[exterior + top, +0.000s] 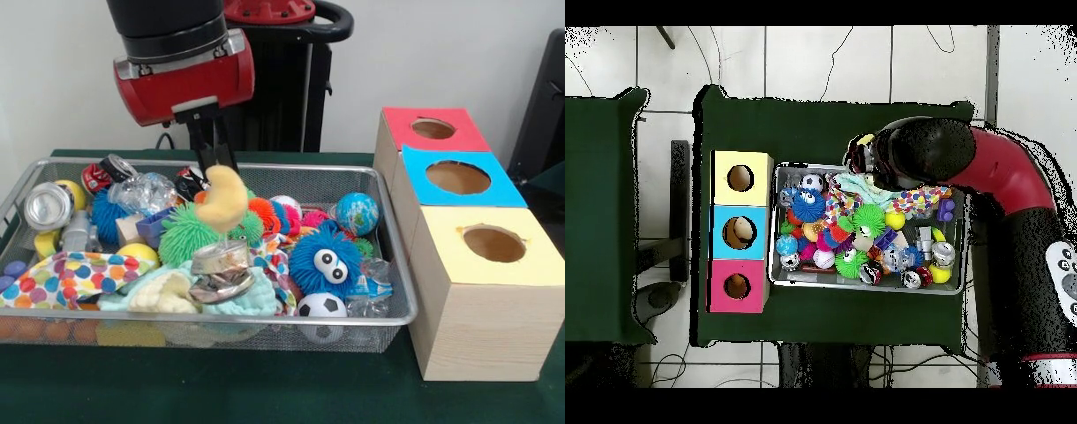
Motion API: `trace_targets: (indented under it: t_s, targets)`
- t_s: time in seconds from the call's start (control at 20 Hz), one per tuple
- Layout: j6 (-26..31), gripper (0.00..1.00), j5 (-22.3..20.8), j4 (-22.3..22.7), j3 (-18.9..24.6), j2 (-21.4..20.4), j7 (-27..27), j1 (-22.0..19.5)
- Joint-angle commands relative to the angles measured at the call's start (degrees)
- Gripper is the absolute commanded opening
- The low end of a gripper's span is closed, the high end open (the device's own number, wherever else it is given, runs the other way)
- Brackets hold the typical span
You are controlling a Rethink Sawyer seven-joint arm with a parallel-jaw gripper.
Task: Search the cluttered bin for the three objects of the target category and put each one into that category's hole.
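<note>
A red and black robot arm reaches down over a silver wire-mesh bin (388, 305) packed with small toys on a dark green table (265, 389). Its black gripper (217, 166) is closed on the upper end of a pale yellow, curved, banana-shaped soft toy (224, 200), which hangs lifted above the clutter, over the middle of the bin.

Directly below the hanging toy hangs a crushed silver metal can (219, 269), above a pale mint-green cloth (234, 300). To the left of that is a white cloth with multicoloured polka dots (66, 276). Behind the toy sits a lime green spiky rubber ball (184, 234). To the right is a blue furry ball with large googly eyes (325, 261), and in front of it a small black and white football (321, 306). A small blue and green globe ball (357, 212) sits near the bin's back right corner. At the far left is a round silver tin (47, 206).

Just beside the bin's right side stands a row of three pale wooden boxes, each with a round hole in its coloured top: a red-topped box (433, 129) farthest back, a blue-topped box (457, 178) in the middle, and a yellow-topped box (494, 245) nearest. In the overhead view the gripper's tip shows at the arm's end, with a pale yellow patch of the held toy beside it.
</note>
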Motion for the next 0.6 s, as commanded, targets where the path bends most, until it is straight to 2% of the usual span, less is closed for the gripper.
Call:
trace_targets:
  t_s: [0.05,0.3,0.4,0.5,0.6]
  targets:
    - [9.2,0.0,3.3,0.6,0.6,1.1,2.6,-1.2]
    - [13.0,0.0,6.3,2.0,1.3,0.2,2.4,-2.0]
    - [12.0,0.0,5.8,2.7,0.9,0.0,2.0,-1.9]
    - [8.5,0.0,2.9,3.5,-0.7,-0.7,1.1,-1.6]
    - [-0.5,0.0,-0.6,6.4,-2.7,-2.7,1.6,-2.2]
